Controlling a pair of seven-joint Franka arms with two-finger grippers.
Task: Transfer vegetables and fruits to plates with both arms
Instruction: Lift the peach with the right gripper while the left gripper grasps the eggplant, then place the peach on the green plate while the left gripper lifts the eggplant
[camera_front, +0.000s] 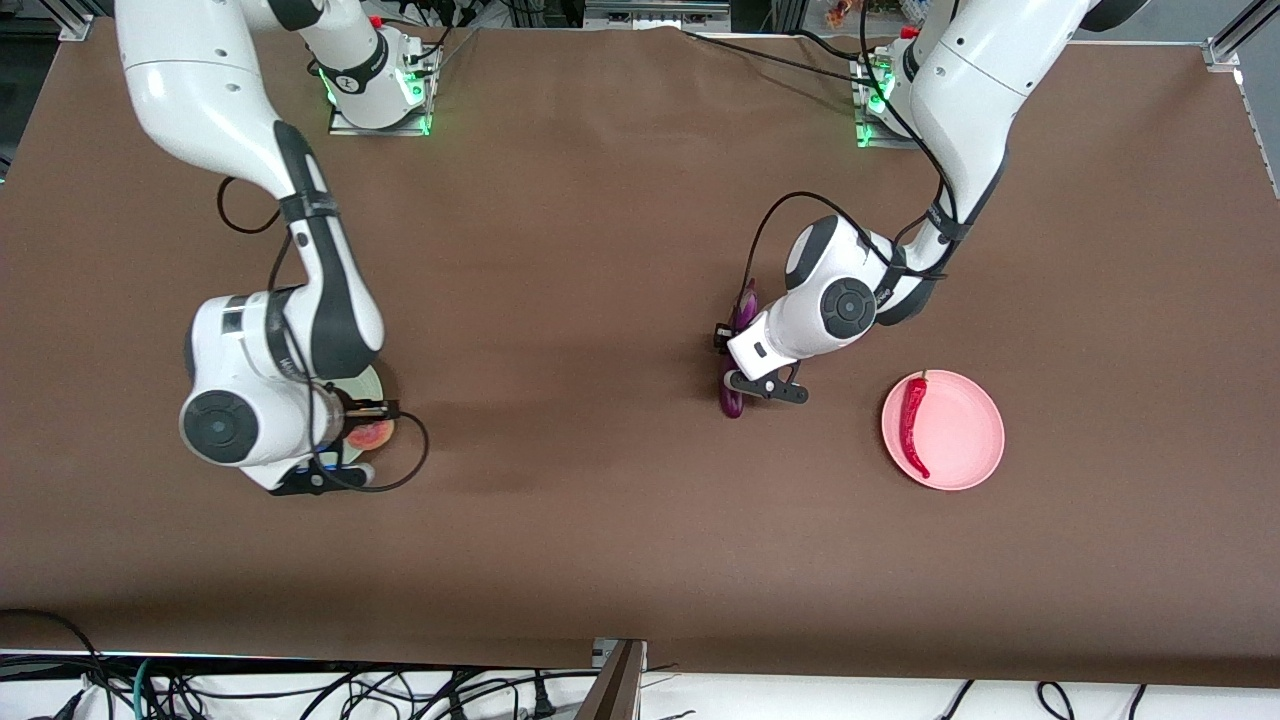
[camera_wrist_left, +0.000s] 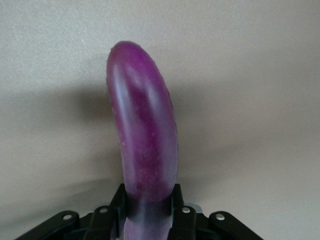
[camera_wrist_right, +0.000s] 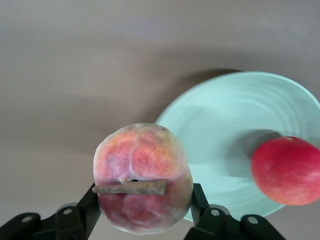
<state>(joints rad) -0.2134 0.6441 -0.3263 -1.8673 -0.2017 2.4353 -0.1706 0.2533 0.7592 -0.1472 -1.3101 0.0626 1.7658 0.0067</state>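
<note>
My left gripper (camera_front: 738, 362) is shut on the middle of the purple eggplant (camera_front: 732, 400), low over the table's middle. I cannot tell whether the eggplant touches the table. In the left wrist view the eggplant (camera_wrist_left: 145, 135) sticks out from between the fingers (camera_wrist_left: 178, 200). The red chili pepper (camera_front: 912, 425) lies on the pink plate (camera_front: 965, 430), beside the left gripper toward the left arm's end. My right gripper (camera_front: 372, 412) is shut on the peach (camera_front: 372, 435) (camera_wrist_right: 142, 177) over the rim of the pale green plate (camera_wrist_right: 220, 120). The pomegranate (camera_wrist_right: 285, 170) sits on that plate.
The brown table cover (camera_front: 600, 250) spreads around both plates. In the front view the right arm hides most of the green plate (camera_front: 374, 383) and all of the pomegranate. Cables hang along the table edge nearest the front camera (camera_front: 300, 690).
</note>
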